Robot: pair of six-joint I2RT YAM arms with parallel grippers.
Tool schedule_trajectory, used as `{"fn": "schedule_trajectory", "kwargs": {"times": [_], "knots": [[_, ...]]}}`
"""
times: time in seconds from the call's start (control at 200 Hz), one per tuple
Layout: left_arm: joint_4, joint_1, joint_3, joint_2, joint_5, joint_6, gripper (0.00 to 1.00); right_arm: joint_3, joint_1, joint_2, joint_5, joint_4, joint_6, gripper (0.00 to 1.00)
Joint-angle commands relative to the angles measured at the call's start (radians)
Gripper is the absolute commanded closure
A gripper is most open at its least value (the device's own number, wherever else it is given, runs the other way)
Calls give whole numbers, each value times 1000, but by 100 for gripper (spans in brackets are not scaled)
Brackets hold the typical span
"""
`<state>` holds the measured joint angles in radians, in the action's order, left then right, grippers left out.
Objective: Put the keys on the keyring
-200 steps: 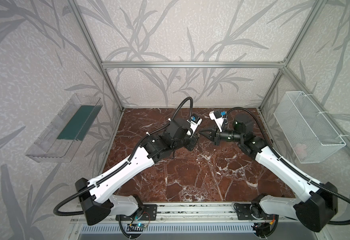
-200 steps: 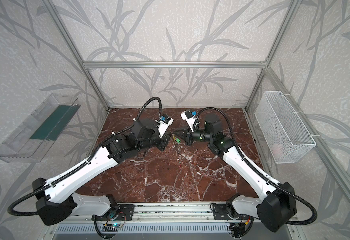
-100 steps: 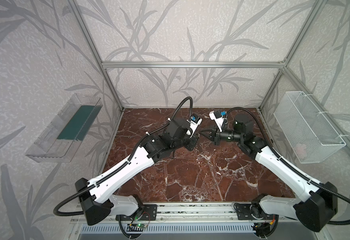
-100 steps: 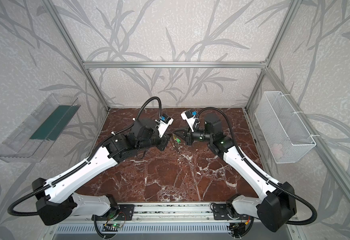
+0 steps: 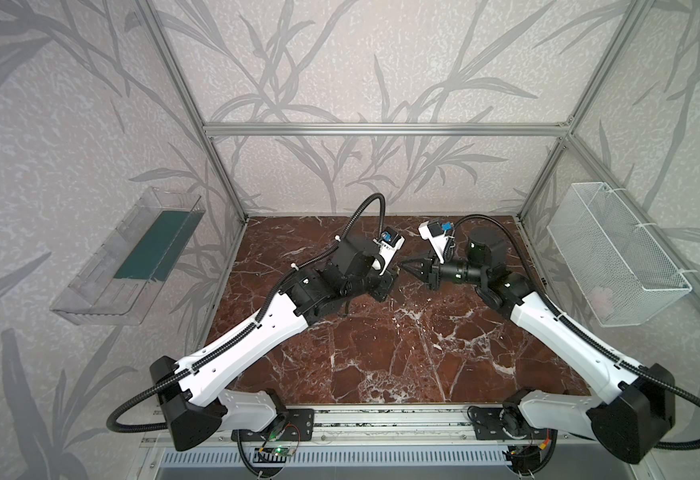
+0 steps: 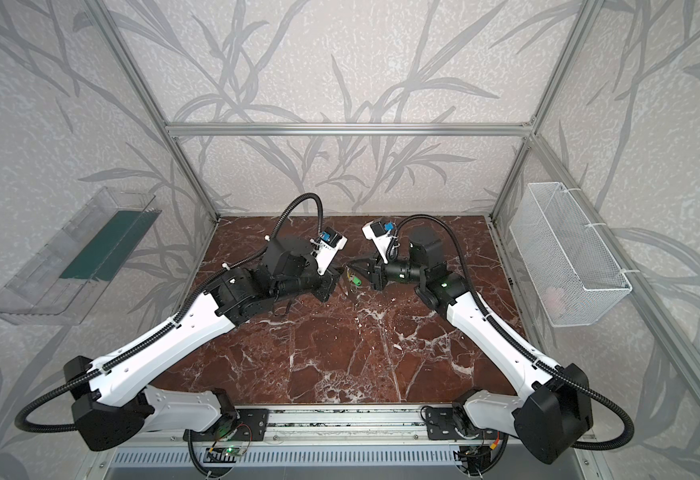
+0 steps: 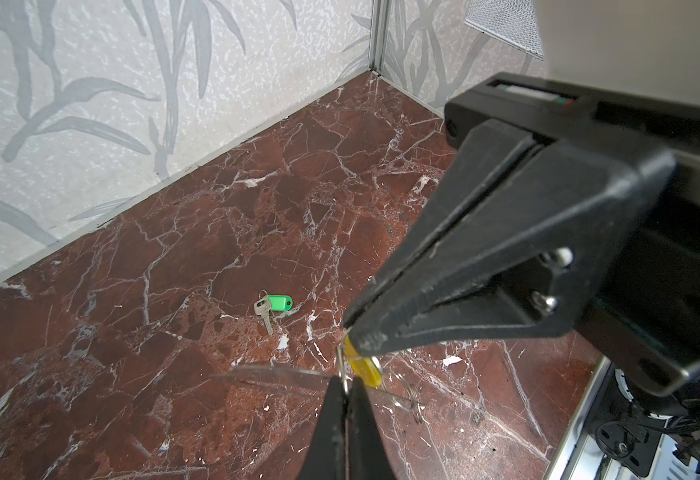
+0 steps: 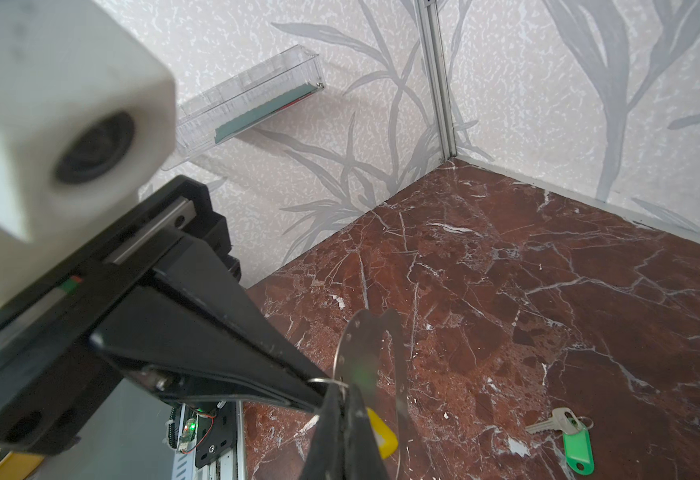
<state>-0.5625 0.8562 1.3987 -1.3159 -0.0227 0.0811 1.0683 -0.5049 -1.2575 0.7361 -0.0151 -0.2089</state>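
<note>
Both grippers meet above the marble floor at the back middle. In the left wrist view my left gripper (image 7: 346, 384) is shut on the edge of the keyring (image 7: 273, 376), a thin grey plate seen edge-on. From the right wrist view the keyring (image 8: 364, 345) stands upright with its oval cutout showing. My right gripper (image 8: 342, 392) is shut on the yellow tag (image 8: 379, 432) of one key, whose small wire ring (image 8: 327, 380) sits at the plate's edge. The other key (image 7: 263, 311) with its green tag (image 7: 279, 302) lies loose on the floor. That green tag (image 6: 355, 282) also shows in a top view.
A clear plastic bin (image 5: 132, 257) hangs on the left wall and a white wire basket (image 5: 614, 253) on the right wall. The back wall's edge runs well behind the grippers. A metal rail (image 5: 381, 419) lies along the front.
</note>
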Motion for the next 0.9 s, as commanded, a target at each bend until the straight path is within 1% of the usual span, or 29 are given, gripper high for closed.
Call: {"fn": "schedule_trajectory", "kwargs": {"times": [0.0,0.355,0.46,0.64,0.765,0.82,0.865,0.895], "knots": [[51,12,0,37,-69,-21,100,24,0,-15,-41,9,11,100],[65,12,-14,53,-51,-23,100,28,-1,-20,-56,23,12,100],[78,13,-23,63,-28,-21,100,30,-1,-20,-60,41,19,100],[144,12,-60,86,35,-11,100,36,-1,-24,-32,81,35,100],[177,12,-76,94,51,-7,100,46,0,-33,-4,110,44,100],[184,12,-80,97,54,-7,100,47,0,-33,-10,117,42,100],[186,12,-82,97,56,-8,100,45,1,-29,-22,120,42,89],[185,12,-83,99,58,-8,100,44,0,-27,-26,120,43,80]]}}
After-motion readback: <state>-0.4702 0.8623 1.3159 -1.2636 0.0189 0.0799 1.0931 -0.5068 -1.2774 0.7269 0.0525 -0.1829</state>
